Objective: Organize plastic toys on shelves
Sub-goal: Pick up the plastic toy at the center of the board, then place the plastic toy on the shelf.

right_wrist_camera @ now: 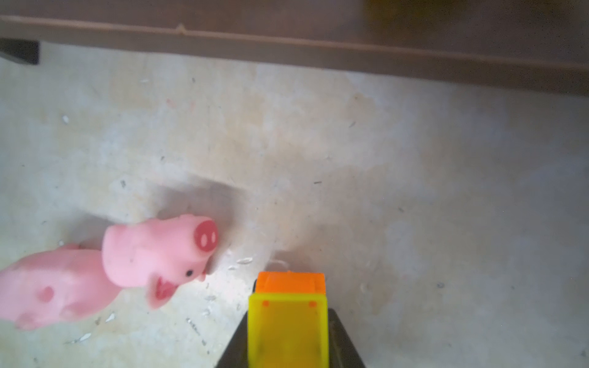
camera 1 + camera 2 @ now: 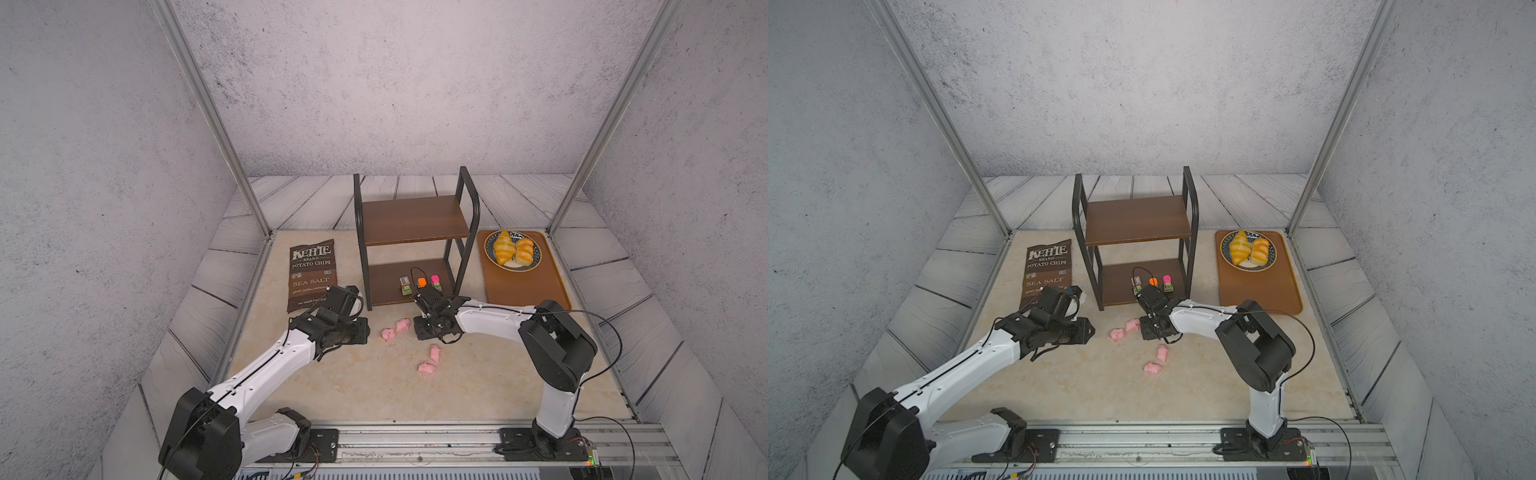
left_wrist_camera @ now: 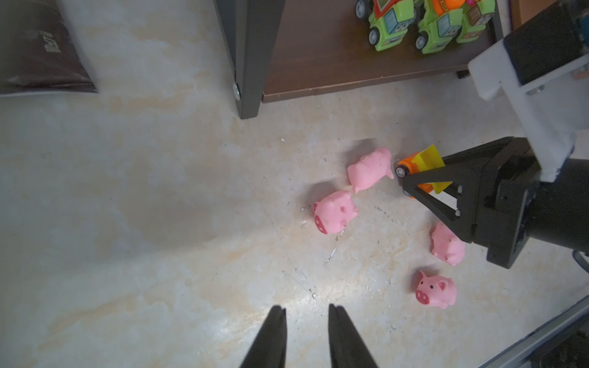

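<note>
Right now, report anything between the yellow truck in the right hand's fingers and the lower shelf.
Nothing visible. Bare table lies between the yellow truck and the lower shelf edge; the nearest pig lies off to one side.

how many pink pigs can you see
4. Two pigs lie side by side on the table just in front of the shelves; two more lie nearer the robot's base. None is on the shelves; the right arm could hide others.
</note>
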Robot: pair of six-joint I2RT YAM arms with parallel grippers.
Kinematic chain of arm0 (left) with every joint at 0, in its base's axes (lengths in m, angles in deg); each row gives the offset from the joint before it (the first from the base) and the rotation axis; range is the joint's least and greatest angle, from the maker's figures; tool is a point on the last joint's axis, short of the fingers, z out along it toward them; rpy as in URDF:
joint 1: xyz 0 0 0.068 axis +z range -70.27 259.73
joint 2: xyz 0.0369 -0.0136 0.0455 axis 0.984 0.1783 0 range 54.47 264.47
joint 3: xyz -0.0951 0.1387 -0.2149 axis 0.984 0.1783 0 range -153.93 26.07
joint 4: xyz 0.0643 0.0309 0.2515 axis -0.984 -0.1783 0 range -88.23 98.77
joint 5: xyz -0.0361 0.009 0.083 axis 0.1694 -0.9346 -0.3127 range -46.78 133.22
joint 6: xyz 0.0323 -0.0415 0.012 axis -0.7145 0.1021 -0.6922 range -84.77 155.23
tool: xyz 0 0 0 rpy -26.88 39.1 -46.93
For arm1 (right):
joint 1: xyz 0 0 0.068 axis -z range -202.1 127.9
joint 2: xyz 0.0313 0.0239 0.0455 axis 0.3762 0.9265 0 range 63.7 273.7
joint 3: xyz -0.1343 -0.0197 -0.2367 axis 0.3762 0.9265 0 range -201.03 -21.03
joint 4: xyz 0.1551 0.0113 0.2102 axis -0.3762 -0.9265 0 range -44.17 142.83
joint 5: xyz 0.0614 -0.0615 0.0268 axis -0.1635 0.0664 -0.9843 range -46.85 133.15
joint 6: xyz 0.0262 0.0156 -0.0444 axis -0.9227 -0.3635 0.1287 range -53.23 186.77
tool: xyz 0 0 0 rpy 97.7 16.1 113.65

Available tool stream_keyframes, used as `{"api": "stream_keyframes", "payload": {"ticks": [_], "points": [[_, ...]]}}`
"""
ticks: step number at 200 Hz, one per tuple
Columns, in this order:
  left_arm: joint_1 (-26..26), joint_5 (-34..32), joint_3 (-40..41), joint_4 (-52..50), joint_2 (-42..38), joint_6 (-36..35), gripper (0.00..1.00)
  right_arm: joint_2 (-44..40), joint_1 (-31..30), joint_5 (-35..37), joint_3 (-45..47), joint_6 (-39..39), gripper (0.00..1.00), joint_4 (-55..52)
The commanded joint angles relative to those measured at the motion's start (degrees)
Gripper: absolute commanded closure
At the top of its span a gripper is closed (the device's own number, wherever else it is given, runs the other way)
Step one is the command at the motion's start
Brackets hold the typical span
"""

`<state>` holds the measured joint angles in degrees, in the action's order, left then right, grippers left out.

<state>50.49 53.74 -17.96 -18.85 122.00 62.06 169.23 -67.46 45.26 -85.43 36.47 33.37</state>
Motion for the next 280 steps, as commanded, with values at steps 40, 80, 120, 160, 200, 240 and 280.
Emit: {"api": "stream_keyframes", "payload": {"ticks": [40, 80, 120, 160, 200, 240, 280], "points": [[0.58, -1.5, 0.61, -1.07, -1.23, -0.57, 0.71, -2.93, -1.22, -5.66, -7.57, 2.35, 0.77, 2.5], [0.58, -1.51, 0.53, -0.94, -1.16, -0.55, 0.71, 1.4, -1.23, -4.19, -14.94, 2.68, 0.77, 0.9], [0.67, -1.4, 0.47, -0.86, -0.99, -0.69, 0.71, 6.05, -1.24, -1.66, -21.53, 1.63, 0.77, -1.0], [0.67, -1.42, 0.44, -0.86, -0.97, -0.8, 0.71, 9.05, -1.13, -0.08, -24.12, 0.16, 0.77, 0.41], [0.76, -1.28, 0.35, -0.73, -0.73, -0.92, 0.71, 12.61, -1.14, 0.18, -27.5, 0.48, 0.76, -0.2], [0.75, -0.98, 0.44, -0.81, -0.77, -0.9, 0.71, 16.55, -0.98, 0.96, -31.16, 1.45, 0.75, -2.24], [0.76, -0.33, 0.43, -0.68, -0.36, -0.94, 0.71, 18.45, -0.25, 0.92, -32.73, 2.31, 0.74, -2.69]]}}
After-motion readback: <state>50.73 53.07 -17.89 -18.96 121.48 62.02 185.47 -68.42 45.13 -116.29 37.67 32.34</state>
